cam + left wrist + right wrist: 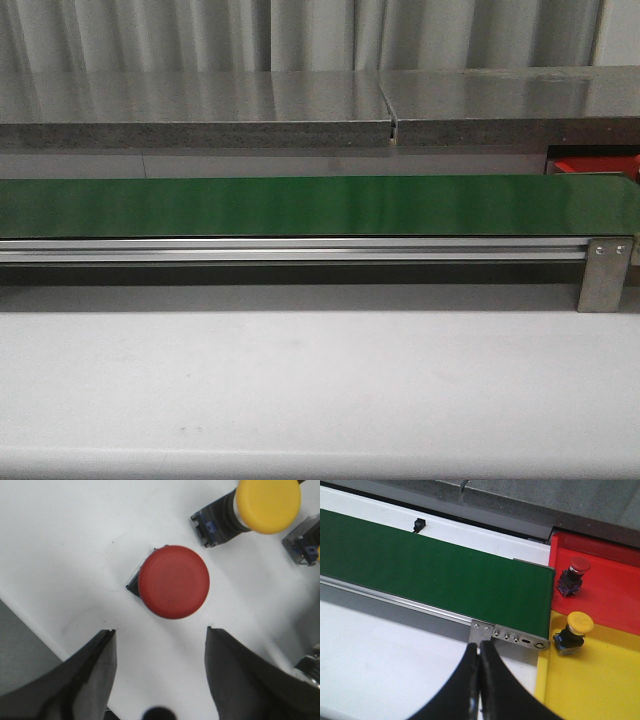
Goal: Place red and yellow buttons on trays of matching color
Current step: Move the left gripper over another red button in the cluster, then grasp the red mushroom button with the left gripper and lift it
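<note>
Right now my left pincer (159, 672) hangs released over the white bench (60, 545), its two dark fingers (82, 680) spread wide, and a red button (173, 581) sits cap-up on the bench just beyond the fingertips, centred on the gap. I judge it is lined up that way so a straight descent would put a finger on each side of the cap. Just past the red one a yellow button (268, 504) stands cap-up, and the grey housing of a further part (302, 542) pokes in beside it; these wait unsorted.

My right pincer (479, 680) is clenched on nothing, its fingers pressed together, parked over the bench near the end of the green conveyor belt (435, 575). Beyond the belt's end lie the yellow tray (600, 680) and, farther back, the red tray (615, 590), each already holding one matching button: a yellow-capped button (572, 632) and a red-capped button (572, 574). I take it the trays sit there to keep sorted pieces apart from the supply.

Only the wrist cameras show any buttons or either pincer. The front view gives me bare bench, the long belt, a sliver of the red tray at the far right, and the grey ledge (200, 110) behind, with neither arm in sight.
</note>
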